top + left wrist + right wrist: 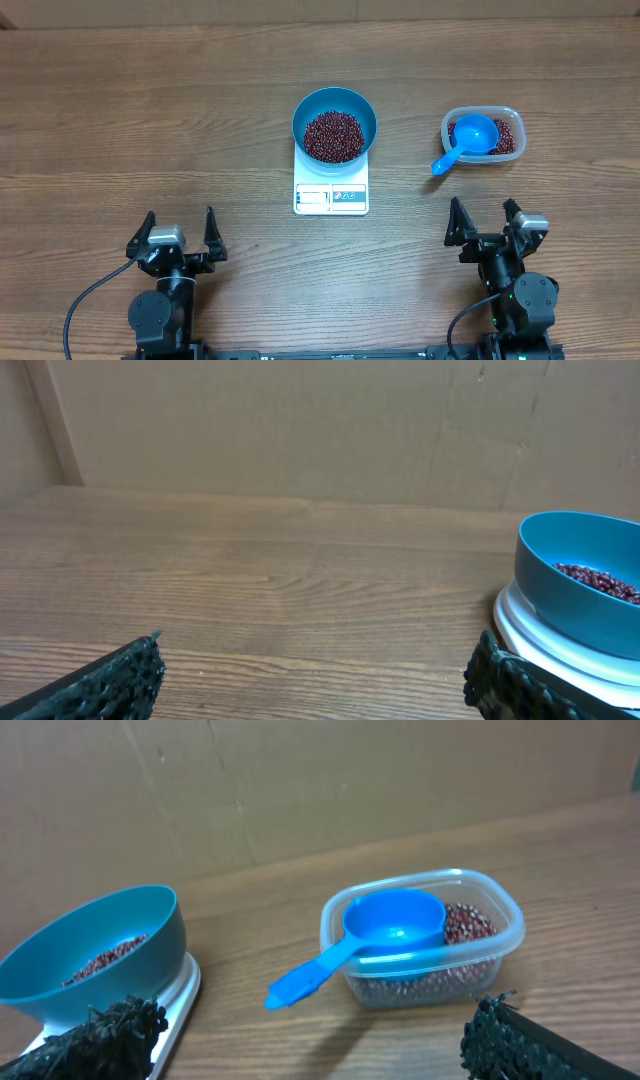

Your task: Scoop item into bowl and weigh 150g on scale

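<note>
- The small dark red-brown beans (335, 135) lie heaped in the round deep blue plastic bowl (335, 96), which stands on the small flat white kitchen scale (331, 198) at mid-table.
- The brown wood-grain table (150, 120) meets a plain tan cardboard wall (300, 420).
- The left gripper (180, 216) and the right gripper (482, 208) sit near the front edge, jaws spread wide, gripping and touching nothing.
- Right of the scale, a clear rectangular plastic tub (519, 140) holds more of the beans and a small blue handled scoop (475, 133), its handle poking over the rim.

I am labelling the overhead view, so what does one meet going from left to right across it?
left gripper → blue bowl → clear tub
</note>
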Motion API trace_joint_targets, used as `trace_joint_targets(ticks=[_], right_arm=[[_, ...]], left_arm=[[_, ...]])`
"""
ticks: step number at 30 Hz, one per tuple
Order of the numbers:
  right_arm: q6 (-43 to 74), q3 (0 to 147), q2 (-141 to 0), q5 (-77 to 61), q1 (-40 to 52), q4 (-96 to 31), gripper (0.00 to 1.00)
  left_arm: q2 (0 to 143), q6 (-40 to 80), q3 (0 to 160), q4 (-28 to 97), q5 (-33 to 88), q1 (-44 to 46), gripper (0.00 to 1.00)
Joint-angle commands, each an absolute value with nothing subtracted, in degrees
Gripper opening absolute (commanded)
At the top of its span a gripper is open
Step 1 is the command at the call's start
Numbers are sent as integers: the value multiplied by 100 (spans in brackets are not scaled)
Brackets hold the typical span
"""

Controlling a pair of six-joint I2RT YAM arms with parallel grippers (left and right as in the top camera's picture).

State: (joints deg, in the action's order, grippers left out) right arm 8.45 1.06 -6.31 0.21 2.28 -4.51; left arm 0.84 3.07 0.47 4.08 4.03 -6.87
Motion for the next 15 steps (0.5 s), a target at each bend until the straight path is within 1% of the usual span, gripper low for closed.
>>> trace_joint_targets(ticks=[1, 15], right_arm=[[696, 47, -344, -8, 211, -491, 100], [698, 47, -130, -12, 211, -493, 100]], left_arm=[[25, 322, 27, 419, 445, -711, 100], [25, 322, 27, 419, 445, -711, 100]])
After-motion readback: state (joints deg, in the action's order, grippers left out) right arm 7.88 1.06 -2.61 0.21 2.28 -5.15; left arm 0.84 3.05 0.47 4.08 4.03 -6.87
